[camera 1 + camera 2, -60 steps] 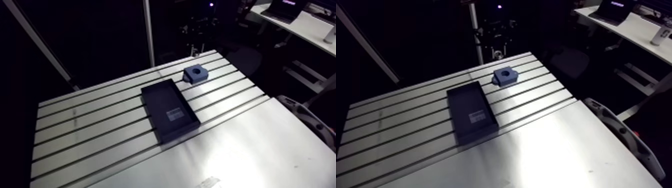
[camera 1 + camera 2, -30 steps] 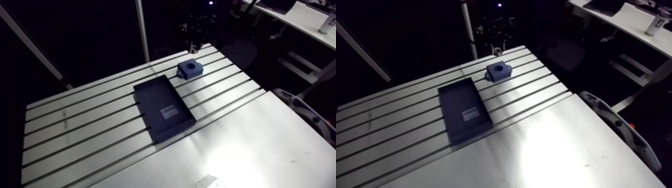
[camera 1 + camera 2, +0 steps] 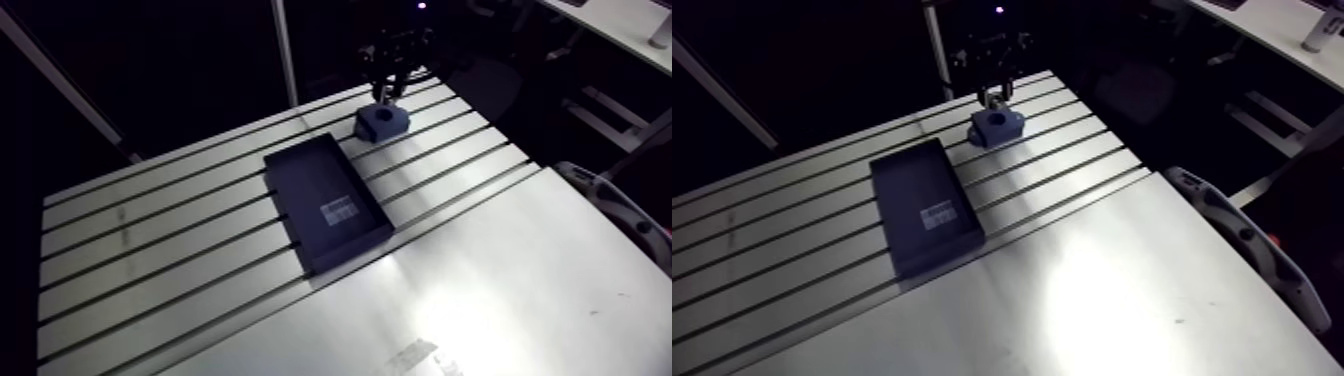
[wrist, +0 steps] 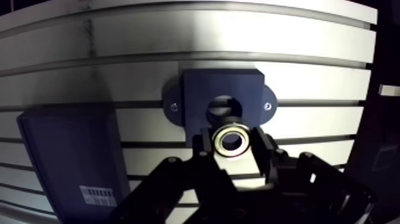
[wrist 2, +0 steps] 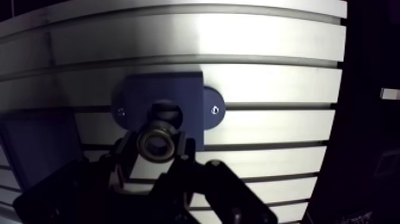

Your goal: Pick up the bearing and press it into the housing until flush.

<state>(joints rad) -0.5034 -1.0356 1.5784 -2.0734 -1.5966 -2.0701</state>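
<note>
In the wrist view my gripper (image 4: 233, 143) is shut on the bearing (image 4: 231, 139), a shiny metal ring held flat between the two fingers. Just beyond it lies the dark blue housing (image 4: 202, 89), a square block with two screw ears and a round bore (image 4: 221, 106) in its middle; the bearing hangs above the near edge of that bore. In the arm view the housing (image 3: 383, 120) sits at the far end of the slotted table, with the gripper (image 3: 385, 92) coming down right over it, small and dark.
A flat dark blue tray (image 3: 325, 199) with a white label lies on the slotted table (image 3: 170, 250) nearer to the arm view's camera than the housing. A smooth metal plate (image 3: 480, 290) covers the near part. The table's far edge runs just behind the housing.
The arm view has shifted as the camera moved. The gripper, beyond the table's far edge earlier, has since moved in and now stands right over the housing.
</note>
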